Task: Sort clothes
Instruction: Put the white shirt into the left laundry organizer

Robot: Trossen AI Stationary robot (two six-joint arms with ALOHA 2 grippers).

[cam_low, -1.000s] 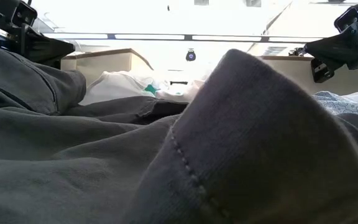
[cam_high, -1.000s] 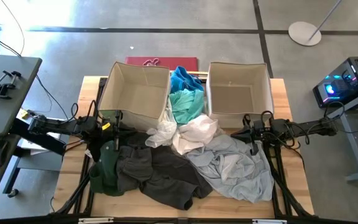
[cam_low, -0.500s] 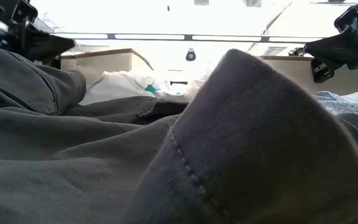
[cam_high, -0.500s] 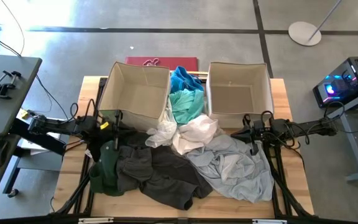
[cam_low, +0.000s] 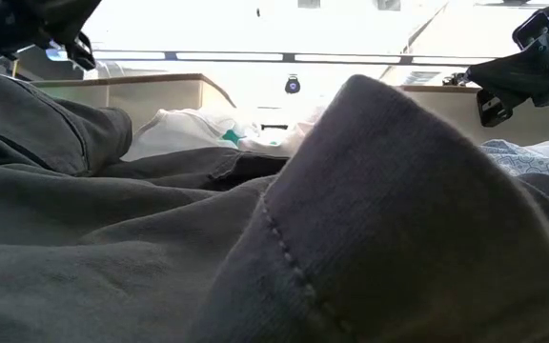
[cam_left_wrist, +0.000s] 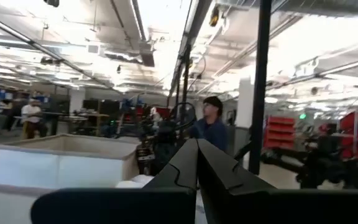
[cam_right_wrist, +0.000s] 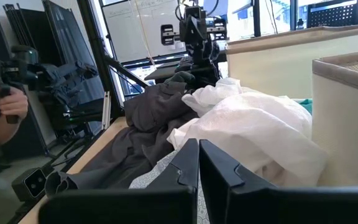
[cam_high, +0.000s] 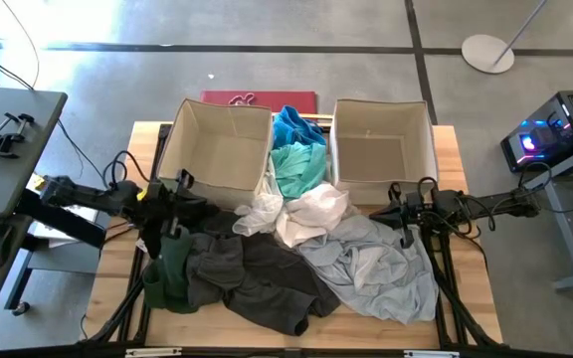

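Charcoal garment (cam_high: 257,278) beside left claw (cam_high: 199,207)

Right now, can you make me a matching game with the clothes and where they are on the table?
Things:
1. dark green garment
2. pale grey garment
3. bright blue garment
4. charcoal garment

Places:
A. between the two bins, far side
B. near edge, middle
C. under the left gripper
D. under the right gripper

Pairs: 1-C, 2-D, 3-A, 4-B
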